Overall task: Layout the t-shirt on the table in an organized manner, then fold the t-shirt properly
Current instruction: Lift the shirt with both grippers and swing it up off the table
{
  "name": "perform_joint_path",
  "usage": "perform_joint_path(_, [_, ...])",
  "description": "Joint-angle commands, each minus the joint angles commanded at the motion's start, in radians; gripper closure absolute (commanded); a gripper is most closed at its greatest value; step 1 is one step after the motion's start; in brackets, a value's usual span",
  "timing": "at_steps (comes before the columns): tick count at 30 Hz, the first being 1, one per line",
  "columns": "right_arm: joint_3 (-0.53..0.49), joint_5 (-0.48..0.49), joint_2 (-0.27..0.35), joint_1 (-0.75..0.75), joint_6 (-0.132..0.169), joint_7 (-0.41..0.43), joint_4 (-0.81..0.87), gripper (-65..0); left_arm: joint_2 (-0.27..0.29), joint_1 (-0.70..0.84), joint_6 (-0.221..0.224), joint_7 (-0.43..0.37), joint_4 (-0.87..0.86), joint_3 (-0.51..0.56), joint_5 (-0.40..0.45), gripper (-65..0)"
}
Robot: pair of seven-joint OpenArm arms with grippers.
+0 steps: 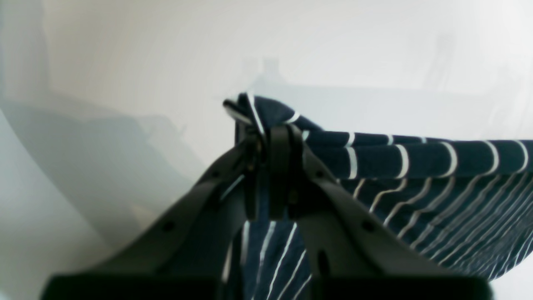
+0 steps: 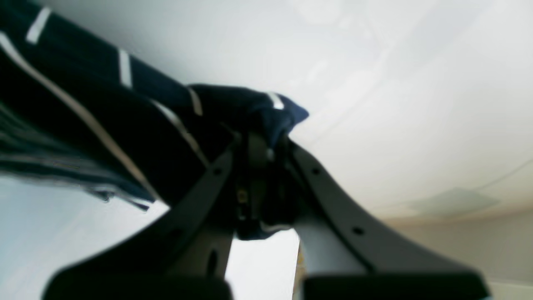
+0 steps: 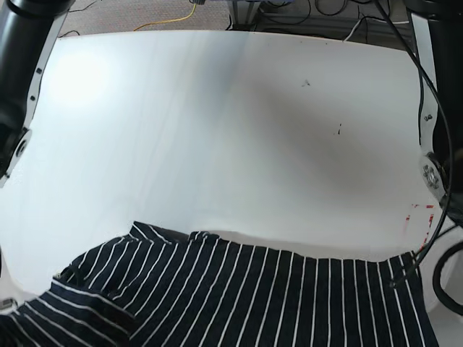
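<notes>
Shirt: the dark navy t-shirt with thin white stripes (image 3: pixel 239 296) lies stretched along the near edge of the big white glossy desk (image 3: pixel 217 130).
Left pincer (image 1: pixel 272 137): clamped on a bunched shirt edge.
Right pincer (image 2: pixel 262 146): clamped on bunched fabric too.

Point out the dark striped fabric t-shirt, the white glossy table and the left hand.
Dark striped fabric t-shirt (image 3: pixel 275 296): base view, chest panel.
White glossy table (image 3: pixel 217 130): base view, bare middle.
Left hand (image 1: pixel 277 137): left wrist view, tips pinching shirt edge.
</notes>
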Motion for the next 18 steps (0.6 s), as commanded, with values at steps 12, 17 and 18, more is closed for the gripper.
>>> perform_joint_path(12, [0.201, 0.048, -0.06, -0.474, 0.0, 0.0, 0.288, -1.3, -0.046, 0.353, 0.0, 0.106, 0.127, -0.157, -0.137, -0.4])
perform_joint_path(17, [0.255, 0.12, -0.078, -0.631, 0.0, 0.0, 0.336, -1.3, -0.043, 0.502, 0.0, 0.137, 0.176, -0.236, -0.166, -0.4])
perform_joint_path(18, [0.267, 0.135, -0.095, -0.658, 0.0, 0.0, 0.342, -1.3, -0.041, 0.537, 0.0, 0.14, 0.187, -0.241, -0.17, -0.4])
